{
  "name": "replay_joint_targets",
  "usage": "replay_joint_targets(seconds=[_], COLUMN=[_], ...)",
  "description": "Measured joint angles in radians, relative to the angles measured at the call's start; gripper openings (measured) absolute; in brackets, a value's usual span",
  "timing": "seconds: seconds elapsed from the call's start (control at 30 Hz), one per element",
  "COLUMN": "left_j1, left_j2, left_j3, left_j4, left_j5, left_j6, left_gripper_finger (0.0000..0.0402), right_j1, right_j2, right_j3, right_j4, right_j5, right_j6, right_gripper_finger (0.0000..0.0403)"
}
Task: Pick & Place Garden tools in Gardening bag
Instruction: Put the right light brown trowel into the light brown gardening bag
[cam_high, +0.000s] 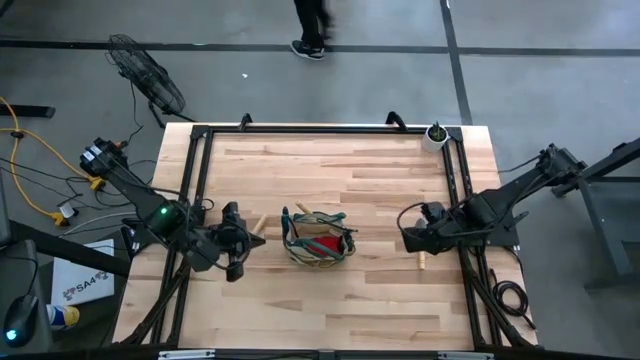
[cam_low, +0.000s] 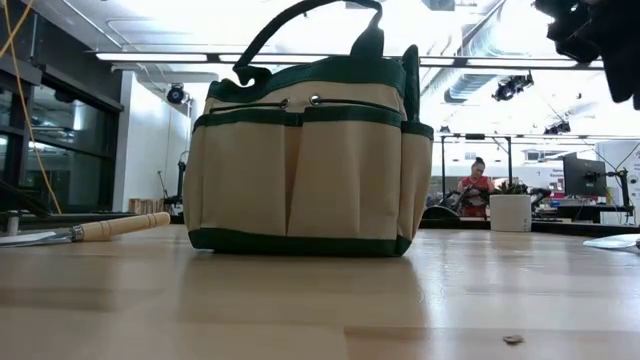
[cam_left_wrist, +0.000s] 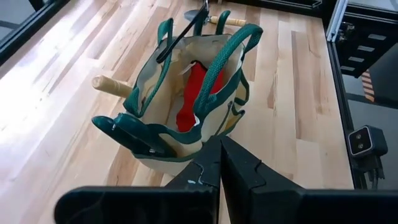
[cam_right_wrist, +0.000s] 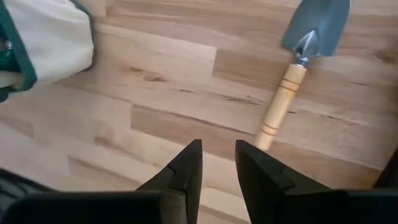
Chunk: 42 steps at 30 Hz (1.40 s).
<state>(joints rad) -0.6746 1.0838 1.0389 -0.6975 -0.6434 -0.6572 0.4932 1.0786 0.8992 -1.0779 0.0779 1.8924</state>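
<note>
High view | gardening bag (cam_high: 320, 238) mid-table, bare wood around | left gripper (cam_high: 236, 252) closed, empty | right gripper (cam_right_wrist: 217, 163) narrowly parted above trowel (cam_right_wrist: 298, 62)

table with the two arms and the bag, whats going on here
A two-armed robot is packing garden tools into a tan fabric bag with dark green trim at the middle of the wooden table. A red glove already lies inside. The right end effector hangs, holding nothing, just above a wooden-handled metal trowel lying flat on the table. The left end effector waits shut beside the bag, where another wooden-handled tool lies.
</note>
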Motion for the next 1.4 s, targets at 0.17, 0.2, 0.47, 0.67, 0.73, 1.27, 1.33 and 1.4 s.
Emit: replay_joint_targets(seconds=[0.17, 0.2, 0.47, 0.67, 0.73, 1.27, 1.33, 1.4], left_j1=[0.0, 0.0, 0.0, 0.0, 0.0, 0.0, 0.0, 0.0], left_j2=[-0.002, -0.002, -0.002, -0.002, -0.002, -0.002, -0.002, -0.002], left_j3=[0.0, 0.0, 0.0, 0.0, 0.0, 0.0, 0.0, 0.0], left_j4=[0.0, -0.001, -0.002, -0.009, -0.01, -0.019, -0.019, -0.019], left_j5=[0.006, 0.007, 0.047, 0.081, 0.088, 0.103, 0.103, 0.103], left_j6=[0.029, 0.033, 0.051, 0.074, 0.084, 0.131, 0.13, 0.13], left_gripper_finger=[0.0, 0.0, 0.0, 0.0, 0.0, 0.0, 0.0, 0.0], right_j1=[0.005, 0.005, 0.004, 0.011, 0.011, -0.093, -0.117, -0.141], right_j2=[0.064, 0.081, 0.226, 0.322, 0.343, 0.379, 0.379, 0.379], right_j3=[0.0, 0.0, 0.0, 0.0, -0.001, -0.093, -0.107, -0.129], right_j4=[-0.002, -0.008, -0.035, -0.04, -0.039, 0.016, 0.016, 0.02], right_j5=[-0.019, -0.036, -0.155, -0.156, -0.158, -0.156, -0.156, -0.156], right_j6=[0.042, 0.063, 0.163, 0.202, 0.208, 0.2, 0.18, 0.159], right_gripper_finger=[0.0096, 0.0101, 0.0171, 0.0213, 0.0215, 0.0211, 0.0211, 0.0211])
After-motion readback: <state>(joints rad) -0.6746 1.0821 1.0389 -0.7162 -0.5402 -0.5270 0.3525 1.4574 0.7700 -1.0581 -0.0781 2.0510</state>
